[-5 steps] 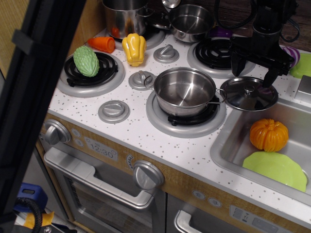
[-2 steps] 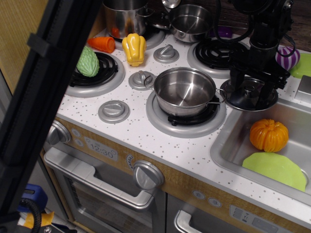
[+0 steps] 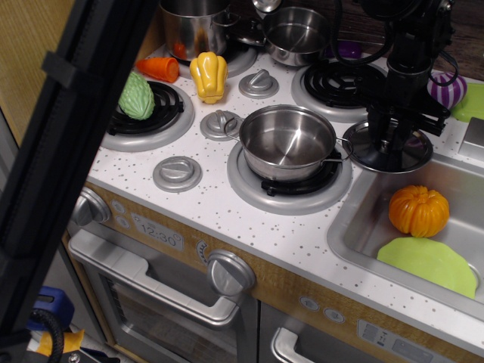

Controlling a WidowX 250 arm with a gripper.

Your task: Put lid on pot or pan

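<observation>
The small shiny steel pot (image 3: 287,142) stands open on the front right burner, with a wire loop handle on each side. The lid (image 3: 363,151), a dark shiny disc, lies flat on the counter just right of the pot, at the sink's edge. My gripper (image 3: 391,141) comes straight down onto the lid's centre. Its black fingers (image 3: 380,136) are drawn in around the knob, which still shows between them. The lid still rests on the counter.
A tall stockpot (image 3: 193,26) and a steel saucepan (image 3: 296,32) stand at the back. A yellow pepper (image 3: 209,76), a carrot (image 3: 159,68) and a green gourd (image 3: 136,97) lie at the left. The sink (image 3: 355,219) holds an orange pumpkin (image 3: 418,210) and a green plate (image 3: 427,265). A black pole (image 3: 68,128) blocks the left foreground.
My gripper came down from above the lid onto it, and its fingers narrowed from a wide spread to a close grip at the knob. The lid and pot have not moved.
</observation>
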